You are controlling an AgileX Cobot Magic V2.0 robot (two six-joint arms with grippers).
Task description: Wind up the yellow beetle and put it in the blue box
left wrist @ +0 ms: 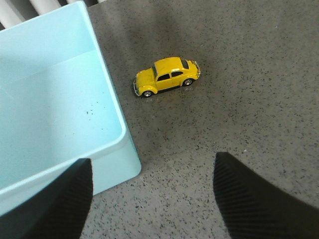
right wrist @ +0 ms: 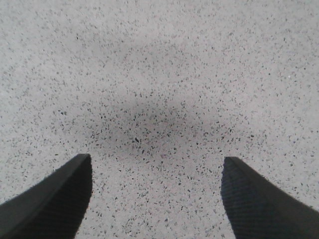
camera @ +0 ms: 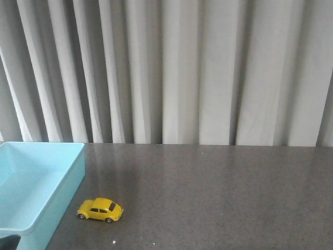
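Front view has a dark grey speckled surface running back to a wall of pale grey curtains, pleated top to bottom. The blue box sits at the left edge, cut off by the frame on its left and bottom, so only the two right-hand corners and part of the floor show. The yellow beetle stands on all four wheels on the surface just beside the box's right wall, not touching it, side-on to the camera.

Left wrist view: the left pincer is spread wide with nothing in it, hanging over the box's corner and the bare surface, car well clear of the fingers. Right pincer is also wide open and empty, over plain speckled surface with a soft shadow. Neither arm shows up in the front view, apart from a dark blob in the bottom-left corner I can't make out.
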